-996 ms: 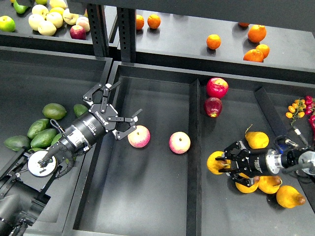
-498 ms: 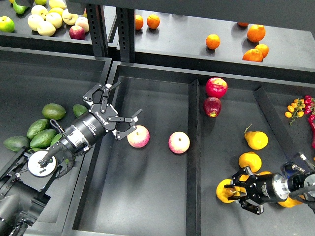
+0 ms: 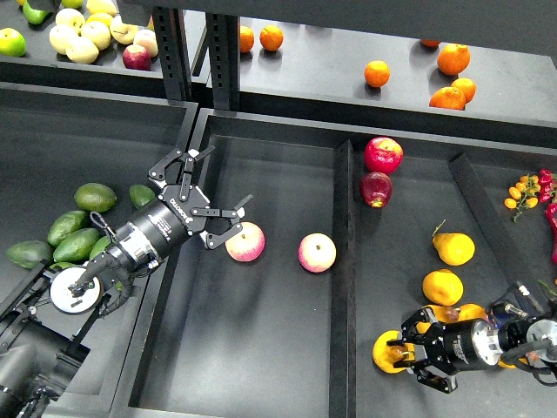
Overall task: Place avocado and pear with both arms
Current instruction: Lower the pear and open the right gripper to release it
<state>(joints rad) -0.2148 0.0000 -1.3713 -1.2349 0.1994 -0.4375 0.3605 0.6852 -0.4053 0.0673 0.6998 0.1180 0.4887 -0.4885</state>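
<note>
Between the right gripper fingers sits the plump golden-yellow pear, gripped. Lift slowly. Left gripper is spread open, empty, beside a pink-yellow apple.

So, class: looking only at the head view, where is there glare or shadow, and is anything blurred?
Head view: sharp throughout, no motion blur on either arm. Small white glare spots sit on the red apples and the pink-yellow apples. The dark bins soak up light, so shadows stay soft and the right gripper is hard to separate from its background. The left gripper reads clearly.
</note>
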